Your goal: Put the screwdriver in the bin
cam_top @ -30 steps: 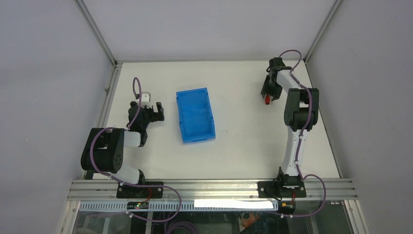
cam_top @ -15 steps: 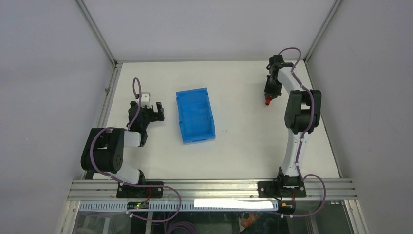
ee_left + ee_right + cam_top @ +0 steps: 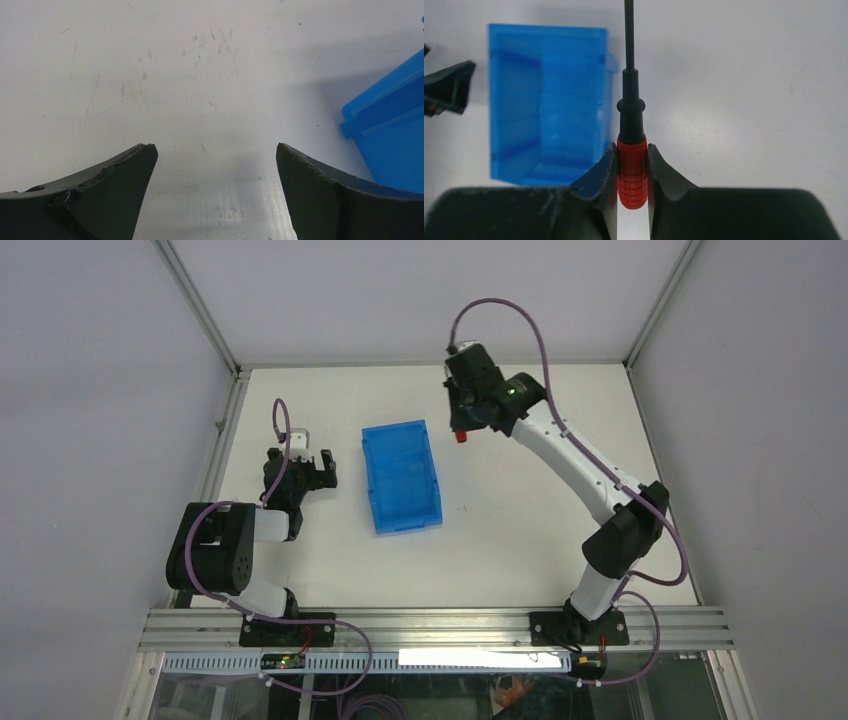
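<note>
The blue bin [image 3: 402, 477] sits on the white table left of centre. It also shows in the right wrist view [image 3: 546, 102] and at the right edge of the left wrist view [image 3: 395, 135]. My right gripper [image 3: 461, 430] is raised just past the bin's far right corner. In the right wrist view it [image 3: 632, 155] is shut on the red handle of the screwdriver [image 3: 631, 172], whose black shaft points away along the bin's right wall. My left gripper [image 3: 318, 465] rests left of the bin, open and empty, its fingers [image 3: 115, 185] wide apart over bare table.
Grey enclosure walls and metal frame rails [image 3: 225, 430] border the white table on the left, back and right. An aluminium rail [image 3: 430, 625] with both arm bases runs along the near edge.
My right arm has swung left from the table's far right side to just right of the bin's far end, carrying the screwdriver. The left arm has not moved.
</note>
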Available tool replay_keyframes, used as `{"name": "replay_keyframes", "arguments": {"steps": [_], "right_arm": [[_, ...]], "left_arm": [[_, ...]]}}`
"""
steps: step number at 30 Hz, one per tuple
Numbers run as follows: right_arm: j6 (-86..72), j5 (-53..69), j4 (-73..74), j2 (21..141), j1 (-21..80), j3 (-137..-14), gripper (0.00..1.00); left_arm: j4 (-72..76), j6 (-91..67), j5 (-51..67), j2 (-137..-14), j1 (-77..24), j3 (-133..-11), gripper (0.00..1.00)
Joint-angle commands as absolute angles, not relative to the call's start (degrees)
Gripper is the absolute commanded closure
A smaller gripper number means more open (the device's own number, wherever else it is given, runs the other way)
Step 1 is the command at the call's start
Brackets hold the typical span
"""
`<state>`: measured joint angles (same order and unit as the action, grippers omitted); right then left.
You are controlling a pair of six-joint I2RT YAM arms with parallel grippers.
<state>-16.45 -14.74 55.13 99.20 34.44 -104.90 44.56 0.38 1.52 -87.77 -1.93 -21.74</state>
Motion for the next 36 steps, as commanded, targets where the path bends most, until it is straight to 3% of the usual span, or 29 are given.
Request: {"name": "replay_keyframes", "arguments": {"steps": [1,8,22,29,36], "right_arm": [[-19.7,-17.1,50.6,97.8,43.7,-106.5,1.0],[-23.9,-24.0,45.2,103.5,52.5,-102.8,1.0],[-28.8,-16.0,34.7,115.6,56.7,-90.8,0.95],[-31.7,-17.7,36.7,119.9,56.8,-92.2,0.72],[-29.1,-19.4,39.1,116.1,57.2,-97.3,0.53]], "left_arm": [[46.1,-0.6,1.5,-86.4,-2.4,-22.0,0.01],[46.1,-0.7,1.5,-86.4,-2.5,-22.0,0.01],[46.1,-0.6,1.4,-86.4,-2.4,-22.0,0.01],[46.1,-0.6,1.5,-86.3,-2.4,-22.0,0.01],[46.1,-0.6,1.5,-86.3,-2.4,-22.0,0.01]]}}
